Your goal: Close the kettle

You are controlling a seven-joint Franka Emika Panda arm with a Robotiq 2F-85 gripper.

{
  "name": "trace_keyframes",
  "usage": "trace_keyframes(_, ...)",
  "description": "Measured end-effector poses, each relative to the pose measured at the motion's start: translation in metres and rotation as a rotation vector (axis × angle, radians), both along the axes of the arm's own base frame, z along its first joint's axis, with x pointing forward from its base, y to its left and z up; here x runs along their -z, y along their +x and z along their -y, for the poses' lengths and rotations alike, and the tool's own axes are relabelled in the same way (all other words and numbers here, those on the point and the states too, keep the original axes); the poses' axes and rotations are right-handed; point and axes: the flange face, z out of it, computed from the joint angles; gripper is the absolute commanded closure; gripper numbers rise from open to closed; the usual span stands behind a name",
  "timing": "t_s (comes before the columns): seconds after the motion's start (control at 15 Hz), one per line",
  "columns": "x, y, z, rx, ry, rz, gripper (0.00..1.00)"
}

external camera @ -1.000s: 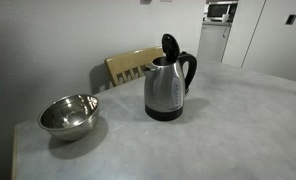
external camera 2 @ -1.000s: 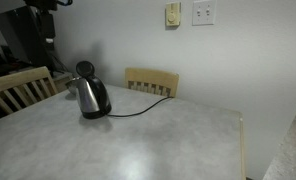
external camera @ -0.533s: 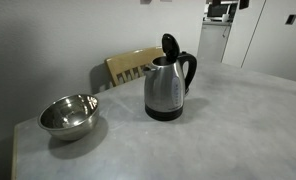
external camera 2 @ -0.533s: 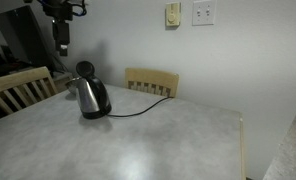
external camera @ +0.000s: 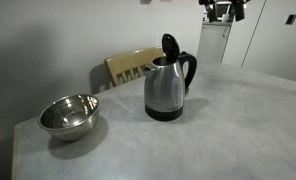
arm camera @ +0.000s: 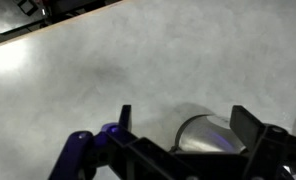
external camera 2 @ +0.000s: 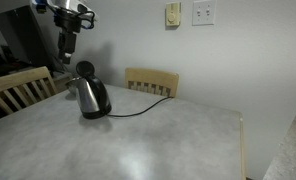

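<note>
In an exterior view the kettle (external camera: 166, 90) stands mid-table (external camera: 238, 130) with its lid (external camera: 169, 45) up. The bowl (external camera: 68, 115) is well apart from it, near the table edge. In an exterior view your gripper (external camera 2: 65, 47) hangs above the kettle, not touching, and free table lies around it. In the wrist view the jaws stand wide, holding nothing.

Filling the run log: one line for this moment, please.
kettle: lid up | gripper: open, empty, clear of kettle | closing: not started
</note>
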Motion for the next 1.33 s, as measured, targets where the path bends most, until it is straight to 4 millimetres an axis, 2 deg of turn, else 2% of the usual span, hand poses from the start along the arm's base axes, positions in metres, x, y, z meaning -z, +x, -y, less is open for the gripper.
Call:
trace_keyframes(0.33, 0.021, 0.009, -0.002, -0.016, 0.003, -0.103, 0.00)
trace_keyframes(0.67, 0.021, 0.012, -0.002, -0.020, 0.003, -0.116, 0.00)
trace_keyframes(0.87, 0.017, 0.022, 0.002, 0.028, -0.017, -0.042, 0.00)
trace_keyframes(0.93, 0.015, 0.027, 0.003, 0.040, -0.021, -0.004, 0.25)
trace_keyframes(1.0, 0.014, 0.032, 0.003, 0.046, -0.022, 0.034, 0.26)
trace_keyframes(1.33, 0.018, 0.040, -0.008, 0.038, -0.011, 0.088, 0.62)
